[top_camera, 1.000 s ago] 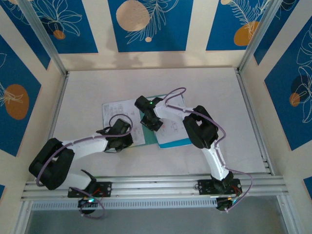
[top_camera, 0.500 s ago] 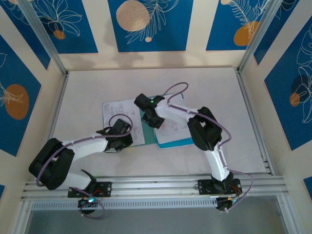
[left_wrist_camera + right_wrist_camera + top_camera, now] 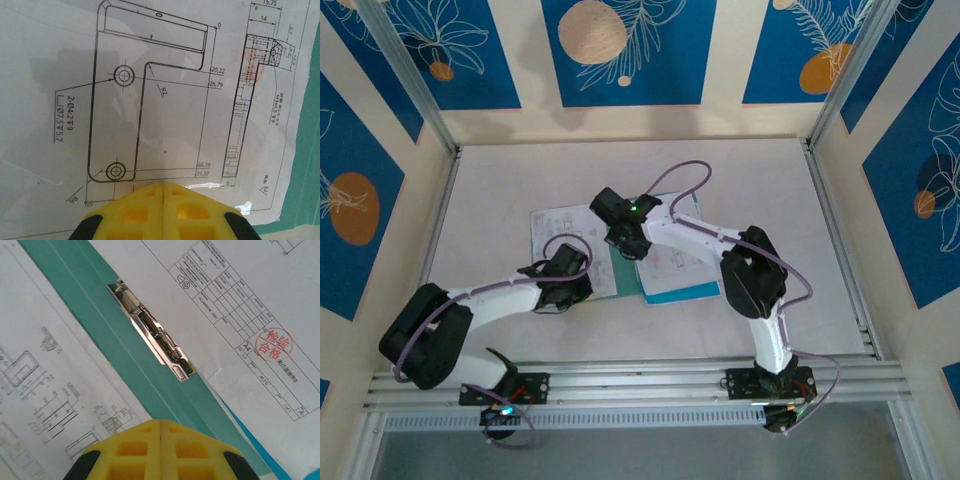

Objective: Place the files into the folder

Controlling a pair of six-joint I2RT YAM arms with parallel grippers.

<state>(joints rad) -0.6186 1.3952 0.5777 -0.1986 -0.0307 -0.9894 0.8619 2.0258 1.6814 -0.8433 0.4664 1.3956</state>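
L gripper (image 3: 164, 187), jaws shut, low over drawing sheet (image 3: 150, 100), prob. pinning it; R gripper (image 3: 161, 422), also shut, aims at folder (image 3: 105, 325) metal clip (image 3: 152, 332).

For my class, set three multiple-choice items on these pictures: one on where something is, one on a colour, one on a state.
1. In the right wrist view, the metal clip lies on:
A) the bare table
B) the teal folder, between white files
C) a gripper finger

2. The round stamp on one of the files is:
A) green
B) black
C) red

3. The jaws of the right gripper are:
A) shut
B) wide open
C) clamped on the clip

Answers:
1 B, the clip sits on the teal strip.
2 C, its ink is red.
3 A, the yellow pads meet along one line.
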